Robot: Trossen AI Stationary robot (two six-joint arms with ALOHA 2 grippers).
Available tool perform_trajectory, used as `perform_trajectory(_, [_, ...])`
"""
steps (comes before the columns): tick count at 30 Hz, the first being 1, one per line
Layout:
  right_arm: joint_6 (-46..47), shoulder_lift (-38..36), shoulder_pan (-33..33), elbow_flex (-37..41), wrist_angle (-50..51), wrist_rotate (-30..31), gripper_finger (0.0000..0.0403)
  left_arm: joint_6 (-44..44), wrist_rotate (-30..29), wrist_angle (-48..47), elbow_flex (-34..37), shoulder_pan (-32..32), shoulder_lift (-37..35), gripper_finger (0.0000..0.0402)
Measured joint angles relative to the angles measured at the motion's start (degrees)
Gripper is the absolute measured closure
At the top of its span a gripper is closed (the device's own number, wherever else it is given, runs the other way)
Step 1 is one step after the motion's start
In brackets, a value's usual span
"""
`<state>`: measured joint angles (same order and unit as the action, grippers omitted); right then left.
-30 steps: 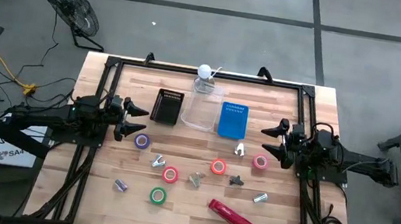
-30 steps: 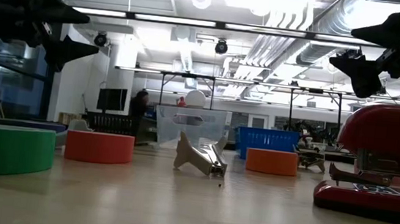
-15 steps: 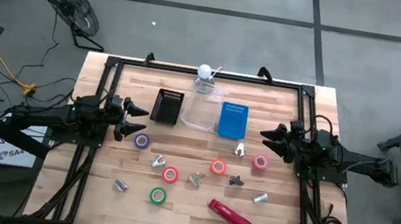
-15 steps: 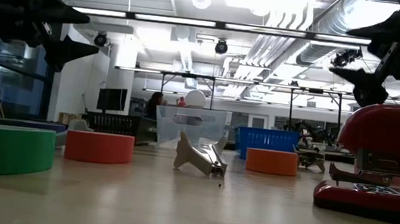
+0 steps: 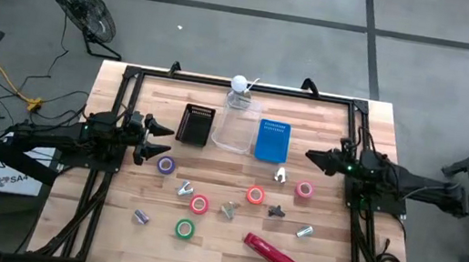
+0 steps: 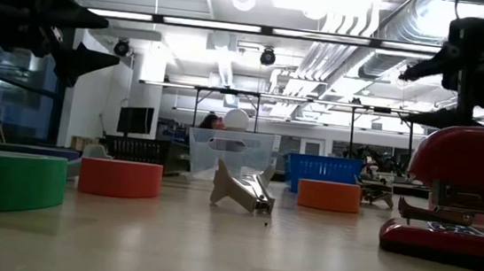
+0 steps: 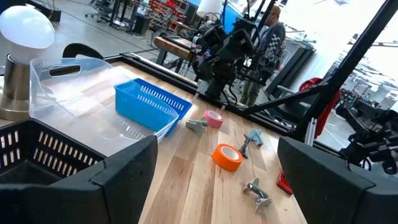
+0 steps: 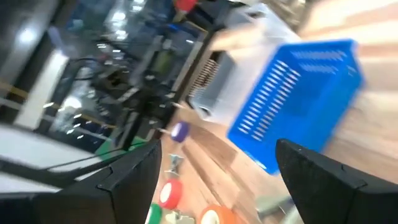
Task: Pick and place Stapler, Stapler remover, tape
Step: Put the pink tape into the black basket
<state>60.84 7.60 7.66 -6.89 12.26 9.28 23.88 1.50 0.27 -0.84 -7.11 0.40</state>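
Both grippers' jaws wide open, nothing held. Your right gripper [image 5: 312, 156] hovers just beside the blue basket [image 5: 272, 140]; left gripper [image 5: 160, 138] waits far side of it. Red stapler [image 5: 271, 253] lies well away, near worktop edge. Risk: descending near the basket, you clip its wall or the metal remover [image 5: 281, 174] next to it.

We're in an industrial lab: bare concrete floor [image 5: 228, 47], exposed ceiling ducts [image 6: 360, 22], strip lights, workbenches [image 7: 180, 46] filling the room.

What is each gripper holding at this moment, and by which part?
Nothing is held. The left gripper hangs open above the table near the purple tape; the right gripper hangs open beside the blue basket.
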Motion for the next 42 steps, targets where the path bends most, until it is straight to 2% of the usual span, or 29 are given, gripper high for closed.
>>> perform_trajectory(7, [14.0, 7.6, 0.0, -7.0, 15.1, -1.5, 0.0096, 0.0, -0.1, 0.0, 0.0, 0.0, 0.0, 0.0074])
perform_trajectory(14, [21.7, 17.0, 0.0, -13.3, 24.5, -5.5, 0.0096, 0.5, -2.2, 0.0, 0.0, 0.0, 0.0, 0.0074])
perform_trajectory(31, [24.9, 45.2, 0.0, -27.9, 41.0, -13.8, 0.0096, 2.1, -2.0, 0.0, 0.0, 0.0, 0.0, 0.0074])
perform_trajectory(42, [32.0, 57.9, -6.1, -29.0, 40.0, -16.3, 0.0096, 2.8, -2.0, 0.0, 0.0, 0.0, 0.0, 0.0074])
